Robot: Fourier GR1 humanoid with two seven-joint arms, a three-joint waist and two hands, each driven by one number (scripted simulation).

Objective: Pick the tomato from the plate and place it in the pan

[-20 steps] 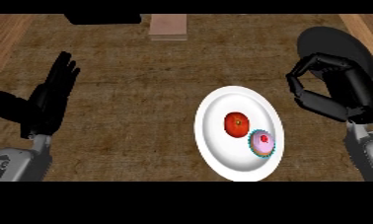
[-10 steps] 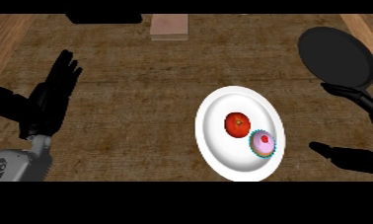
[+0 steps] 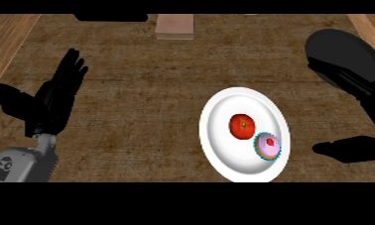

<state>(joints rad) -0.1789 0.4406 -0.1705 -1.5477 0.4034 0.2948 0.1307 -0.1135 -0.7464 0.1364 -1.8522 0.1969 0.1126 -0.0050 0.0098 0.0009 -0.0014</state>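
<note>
A red tomato (image 3: 242, 126) lies in the middle of a white plate (image 3: 217, 115), touching a pink-frosted cupcake (image 3: 267, 145) at its lower right. The black pan (image 3: 333, 46) sits at the right edge, beyond the plate. My right hand (image 3: 348, 149) shows only in part at the right edge, right of the plate and apart from it. Its thumb points left toward the cupcake, and its straight fingers (image 3: 343, 78) reach up over the pan's near side. My left hand (image 3: 53, 101) rests open at the far left, fingers up.
A pinkish block (image 3: 175, 26) stands at the back centre, and a dark object (image 3: 110, 17) sits at the back left. The counter's wooden edge (image 3: 15, 35) runs along the upper left.
My right hand has uncurled and dropped to the lower right, largely out of view. The tomato, cupcake and left hand have not moved.
</note>
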